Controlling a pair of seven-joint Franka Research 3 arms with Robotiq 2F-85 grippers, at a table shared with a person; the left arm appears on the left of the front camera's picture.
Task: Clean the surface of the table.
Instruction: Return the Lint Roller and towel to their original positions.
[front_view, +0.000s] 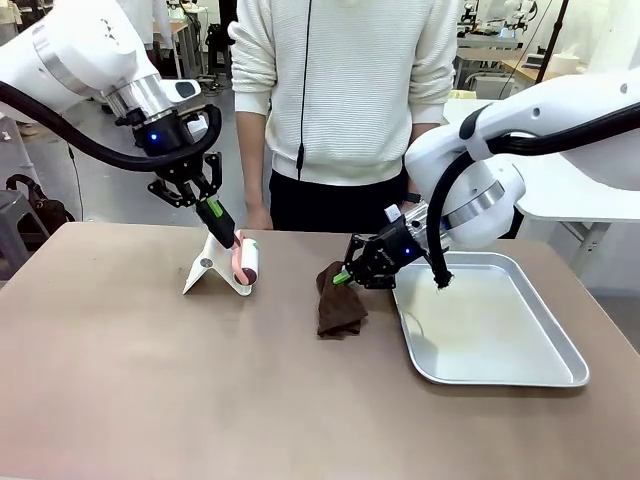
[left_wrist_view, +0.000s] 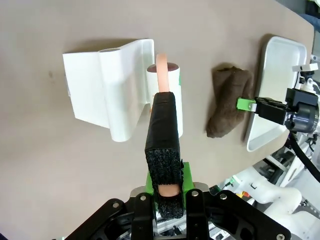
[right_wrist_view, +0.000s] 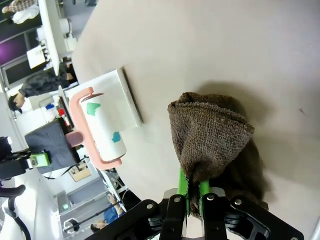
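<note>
Near half of the table (front_view: 200, 400) lies free — lint roller (front_view: 245, 262), cloth (front_view: 338, 305), tray (front_view: 500, 372) crowd the far half.

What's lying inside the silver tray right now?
Nothing lies in the silver tray; its bare metal floor shows. The right arm's black cable hangs over its far-left part, hiding a little.

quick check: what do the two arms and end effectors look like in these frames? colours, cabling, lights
Both arms have glossy white shells with silver wrist rings and thick black cables looping alongside. Left end effector and right end effector are black, with black linkage fingers and bright green pads. A small blue light glows on the left wrist.
</note>
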